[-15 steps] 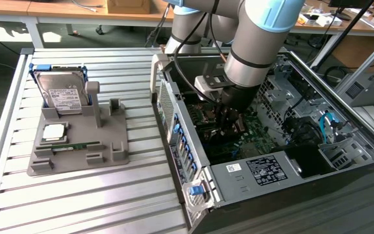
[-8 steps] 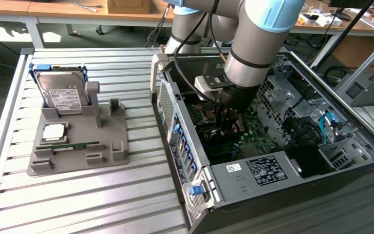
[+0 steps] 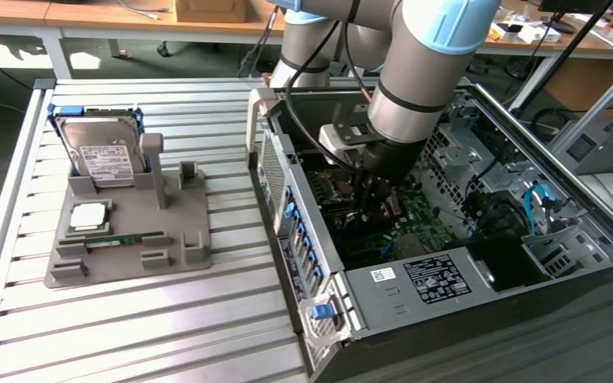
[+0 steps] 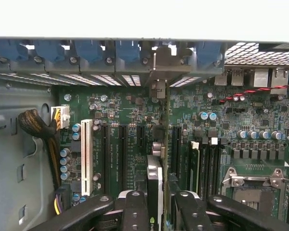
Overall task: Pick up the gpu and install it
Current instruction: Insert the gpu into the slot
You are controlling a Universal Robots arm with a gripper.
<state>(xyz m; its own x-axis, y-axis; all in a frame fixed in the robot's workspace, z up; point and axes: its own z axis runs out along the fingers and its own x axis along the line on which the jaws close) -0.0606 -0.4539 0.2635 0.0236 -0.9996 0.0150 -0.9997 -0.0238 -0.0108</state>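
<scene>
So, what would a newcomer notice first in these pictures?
First the big arm reaching down into the open PC case at the exterior view's right. In the wrist view, the black fingers hold the gpu edge-on above the green motherboard and its slots. At the exterior view's left, a grey holder keeps a hard drive and a RAM stick.

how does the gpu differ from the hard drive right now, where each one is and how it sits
The gpu is inside the open computer case, edge-on over the motherboard slots, clamped by the gripper. The hard drive stands outside on the grey holder, at the exterior view's left, untouched, its white label showing. The gpu is thin; the hard drive is boxy.
</scene>
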